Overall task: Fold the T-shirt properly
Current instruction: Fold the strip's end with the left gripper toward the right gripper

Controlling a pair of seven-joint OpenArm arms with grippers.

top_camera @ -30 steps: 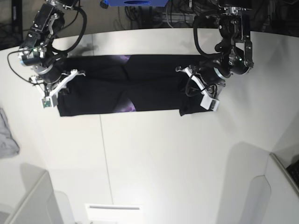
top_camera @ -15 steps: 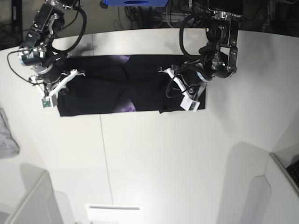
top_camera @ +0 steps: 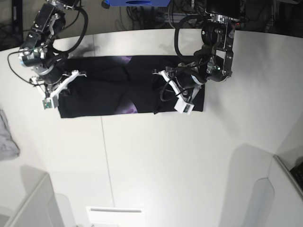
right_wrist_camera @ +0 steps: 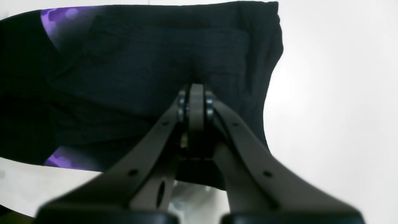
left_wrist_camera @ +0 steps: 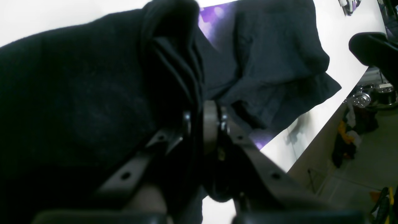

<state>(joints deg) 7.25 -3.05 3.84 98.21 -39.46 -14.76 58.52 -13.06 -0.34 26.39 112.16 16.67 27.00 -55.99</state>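
Note:
The black T-shirt lies as a long folded strip across the far part of the white table, with purple print showing at its folds. My left gripper, on the right side of the base view, is shut on the shirt's right end and holds it doubled over toward the middle. In the left wrist view bunched black cloth hangs from the jaws. My right gripper is at the shirt's left end. In the right wrist view it is shut and empty, above the cloth.
A small light-grey cloth lies at the table's left edge. A blue object sits beyond the far edge. White bin walls stand at the bottom left and bottom right. A seam runs down the table.
My left gripper has carried the shirt's right end leftward, so the strip is shorter and its right part lies doubled. The right arm has not moved.

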